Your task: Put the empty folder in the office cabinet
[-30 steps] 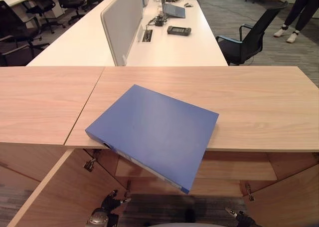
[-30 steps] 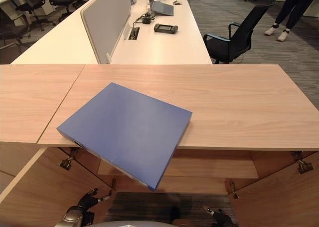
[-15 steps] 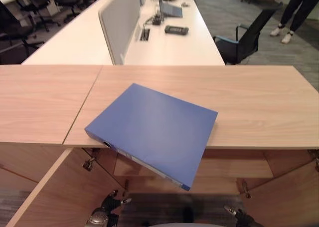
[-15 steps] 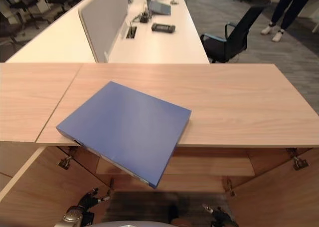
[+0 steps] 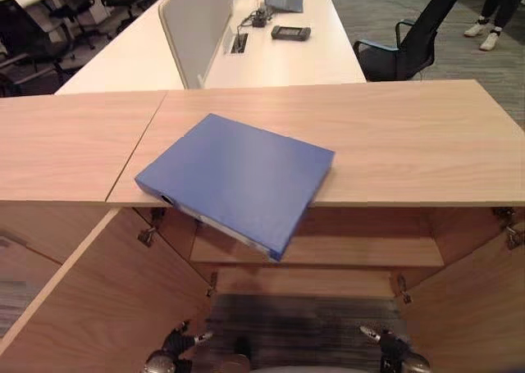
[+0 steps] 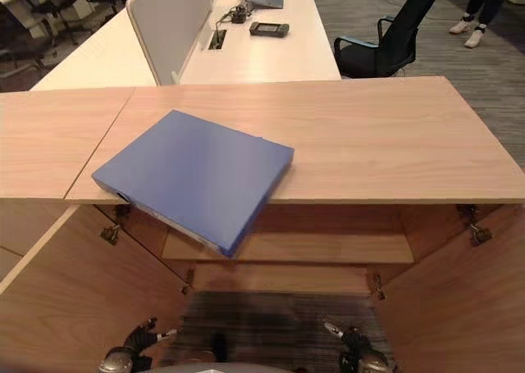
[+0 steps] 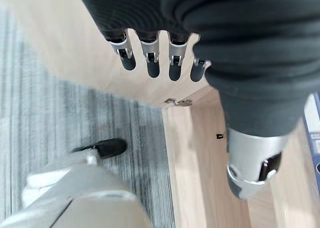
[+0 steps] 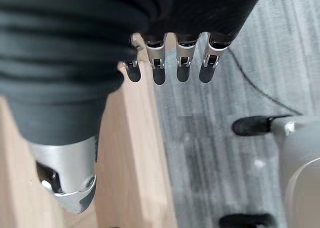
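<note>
reach for folder (image 5: 238, 179) | high above both hands, overhanging cabinet top (image 5: 410, 135) | left hand (image 5: 174, 347), right hand (image 5: 385, 345): relaxed, empty | grip overhanging corner, support underneath

Cabinet (image 5: 312, 250) depths behind overhanging folder (image 5: 238, 180)

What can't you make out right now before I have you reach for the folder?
- Blue folder: whether it is empty; its closed cover hides the inside.
- Cabinet shelf: its back, hidden beneath the cabinet top in both eye views.
- Left hand and right hand: partly cut off by the eye views' bottom edge.
</note>
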Tool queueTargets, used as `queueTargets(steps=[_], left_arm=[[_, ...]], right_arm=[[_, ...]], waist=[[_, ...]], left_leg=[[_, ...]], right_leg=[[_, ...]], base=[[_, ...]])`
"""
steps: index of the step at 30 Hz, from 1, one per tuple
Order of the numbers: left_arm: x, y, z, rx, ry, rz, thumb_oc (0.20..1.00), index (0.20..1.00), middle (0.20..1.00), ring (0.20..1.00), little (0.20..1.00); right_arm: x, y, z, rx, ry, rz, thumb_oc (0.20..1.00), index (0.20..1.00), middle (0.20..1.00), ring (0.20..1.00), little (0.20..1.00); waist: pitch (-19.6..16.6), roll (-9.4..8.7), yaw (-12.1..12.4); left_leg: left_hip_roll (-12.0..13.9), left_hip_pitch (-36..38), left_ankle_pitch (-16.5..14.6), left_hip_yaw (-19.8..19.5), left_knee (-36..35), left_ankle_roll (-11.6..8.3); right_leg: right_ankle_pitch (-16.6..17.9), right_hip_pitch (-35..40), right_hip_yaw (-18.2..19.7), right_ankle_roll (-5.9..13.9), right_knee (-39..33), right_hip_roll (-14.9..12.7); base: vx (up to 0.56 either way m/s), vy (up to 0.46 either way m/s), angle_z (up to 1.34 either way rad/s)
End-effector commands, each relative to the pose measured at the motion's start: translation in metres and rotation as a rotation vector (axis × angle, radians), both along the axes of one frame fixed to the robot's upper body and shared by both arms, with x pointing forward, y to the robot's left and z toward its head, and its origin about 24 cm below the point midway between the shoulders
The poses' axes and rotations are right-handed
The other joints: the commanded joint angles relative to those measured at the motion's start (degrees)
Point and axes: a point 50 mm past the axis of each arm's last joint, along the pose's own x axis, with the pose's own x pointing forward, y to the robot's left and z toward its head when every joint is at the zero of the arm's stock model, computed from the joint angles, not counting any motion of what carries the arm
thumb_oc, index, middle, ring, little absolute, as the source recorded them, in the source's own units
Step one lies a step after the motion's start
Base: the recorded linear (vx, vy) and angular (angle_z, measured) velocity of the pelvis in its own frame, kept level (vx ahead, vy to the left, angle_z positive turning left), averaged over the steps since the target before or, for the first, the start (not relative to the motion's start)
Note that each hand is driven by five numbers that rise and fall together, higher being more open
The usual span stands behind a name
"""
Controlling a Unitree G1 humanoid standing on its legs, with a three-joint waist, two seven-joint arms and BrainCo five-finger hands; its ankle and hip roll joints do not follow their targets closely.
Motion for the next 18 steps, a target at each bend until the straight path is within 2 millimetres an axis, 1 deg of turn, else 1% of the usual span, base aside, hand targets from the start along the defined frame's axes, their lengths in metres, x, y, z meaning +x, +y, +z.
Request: queueTargets(steps=[1, 2, 3, 4, 5, 7, 9, 11, 13, 14, 15, 18], left_arm=[[0.039, 0.013, 0.015, 0.037, -0.114, 0.016, 1.0, 1.0, 1.0, 1.0, 1.0], [0.038, 0.009, 0.014, 0.028, -0.108, 0.008, 1.0, 1.0, 1.0, 1.0, 1.0], [0.039, 0.007, 0.014, 0.022, -0.114, 0.01, 1.0, 1.0, 1.0, 1.0, 1.0], [0.041, 0.005, 0.014, 0.016, -0.121, 0.014, 1.0, 1.0, 1.0, 1.0, 1.0], [0.044, 0.003, 0.015, 0.011, -0.133, 0.019, 1.0, 1.0, 1.0, 1.0, 1.0], [0.045, 0.002, 0.015, 0.003, -0.136, 0.019, 1.0, 1.0, 1.0, 1.0, 1.0], [0.043, 0.0, 0.014, 0.001, -0.129, 0.011, 1.0, 1.0, 1.0, 1.0, 1.0], [0.041, 0.0, 0.013, 0.001, -0.122, 0.002, 1.0, 1.0, 1.0, 1.0, 1.0], [0.039, -0.001, 0.012, -0.002, -0.112, -0.005, 1.0, 1.0, 1.0, 1.0, 1.0], [0.039, -0.001, 0.012, 0.001, -0.109, -0.011, 1.0, 1.0, 1.0, 1.0, 1.0], [0.036, -0.003, 0.01, -0.001, -0.096, -0.02, 1.0, 1.0, 1.0, 1.0, 1.0], [0.033, 0.0, 0.009, 0.015, -0.084, -0.03, 1.0, 1.0, 1.0, 1.0, 1.0]], right_arm=[[0.02, -0.007, 0.007, -0.04, -0.052, 0.021, 1.0, 1.0, 1.0, 1.0, 1.0], [0.015, -0.014, 0.008, -0.058, -0.043, 0.0, 1.0, 1.0, 1.0, 1.0, 1.0], [0.015, -0.017, 0.009, -0.066, -0.043, -0.01, 1.0, 1.0, 1.0, 1.0, 1.0], [0.014, -0.019, 0.01, -0.071, -0.042, -0.021, 1.0, 1.0, 1.0, 1.0, 1.0], [0.016, -0.022, 0.011, -0.079, -0.049, -0.03, 1.0, 1.0, 1.0, 1.0, 1.0], [0.016, -0.026, 0.013, -0.086, -0.051, -0.036, 1.0, 1.0, 1.0, 1.0, 1.0], [0.011, -0.028, 0.012, -0.091, -0.036, -0.039, 1.0, 1.0, 1.0, 1.0, 1.0], [0.009, -0.029, 0.012, -0.092, -0.029, -0.037, 1.0, 1.0, 1.0, 1.0, 1.0], [0.007, -0.03, 0.012, -0.091, -0.022, -0.043, 1.0, 1.0, 1.0, 1.0, 1.0], [0.007, -0.03, 0.012, -0.09, -0.025, -0.045, 1.0, 1.0, 1.0, 1.0, 1.0], [0.004, -0.028, 0.01, -0.073, -0.022, -0.064, 1.0, 1.0, 1.0, 1.0, 1.0], [-0.003, -0.019, 0.005, -0.046, -0.003, -0.079, 1.0, 1.0, 1.0, 1.0, 1.0]], waist=[[3.09, -2.51, -0.18], [3.77, -1.59, -0.57], [4.2, -1.29, -0.7], [4.89, -1.2, -0.85], [5.63, -1.42, -1.04], [5.97, -2.11, -1.75], [5.72, -2.89, -3.01], [5.15, -3.04, -4.06], [4.39, -2.78, -5.03], [3.72, -2.66, -5.65], [2.0, -1.43, -6.94], [0.91, -1.42, -6.84]], left_leg=[[-2.06, -5.85, 3.92, -0.31, 0.65, -1.39], [-1.15, -6.71, 5.42, -0.8, 0.27, -2.7], [-0.89, -7.24, 5.88, -0.83, 0.26, -3.17], [-0.79, -7.96, 6.24, -1.0, 0.57, -3.63], [-1.04, -8.57, 5.95, -1.46, 1.67, -3.83], [-1.67, -8.43, 3.44, -2.15, 5.16, -3.13], [-1.7, -6.83, -0.76, -2.22, 9.54, -2.69], [-0.95, -3.71, -3.14, -1.34, 12.16, -2.76], [-0.52, 0.83, -4.88, -1.39, 12.75, -3.03], [-0.69, 2.83, -5.71, -1.74, 12.36, -3.14], [-0.84, 6.46, -8.48, -0.6, 6.52, -2.67], [-2.08, 7.96, -8.36, -1.23, 2.0, -2.06]], right_leg=[[-3.9, 4.64, -0.92, 2.25, 0.87, -2.56], [-4.4, 4.64, -1.66, 1.89, 0.39, -1.38], [-4.48, 4.56, -2.05, 1.86, 0.39, -1.21], [-4.28, 4.44, -2.36, 1.73, 0.39, -1.27], [-3.67, 4.09, -2.62, 1.53, 0.39, -1.55], [-2.1, 2.56, -3.16, 1.45, 0.39, -2.19], [-0.99, 1.13, -4.37, 1.21, 0.39, -3.23], [-0.55, -0.18, -5.33, 0.84, 0.71, -3.29], [-0.16, -1.17, -6.28, 0.75, 1.09, -3.04], [0.37, -2.18, -6.79, 0.89, 1.23, -3.03], [0.63, -2.88, -7.76, 1.54, 1.26, -2.22], [1.3, -2.7, -7.43, 1.98, 1.37, -2.3]], base=[[-0.2, -0.217, 0.24], [-0.21, -0.187, 0.25], [-0.23, -0.162, 0.36], [-0.21, -0.1, 0.34], [-0.23, -0.091, 0.24], [-0.26, -0.083, 0.08], [-0.23, -0.055, 0.07], [-0.17, -0.019, 0.43], [-0.11, 0.025, 0.43], [-0.07, 0.079, 0.25], [-0.04, 0.104, 0.1], [0.02, 0.125, 0.45]])
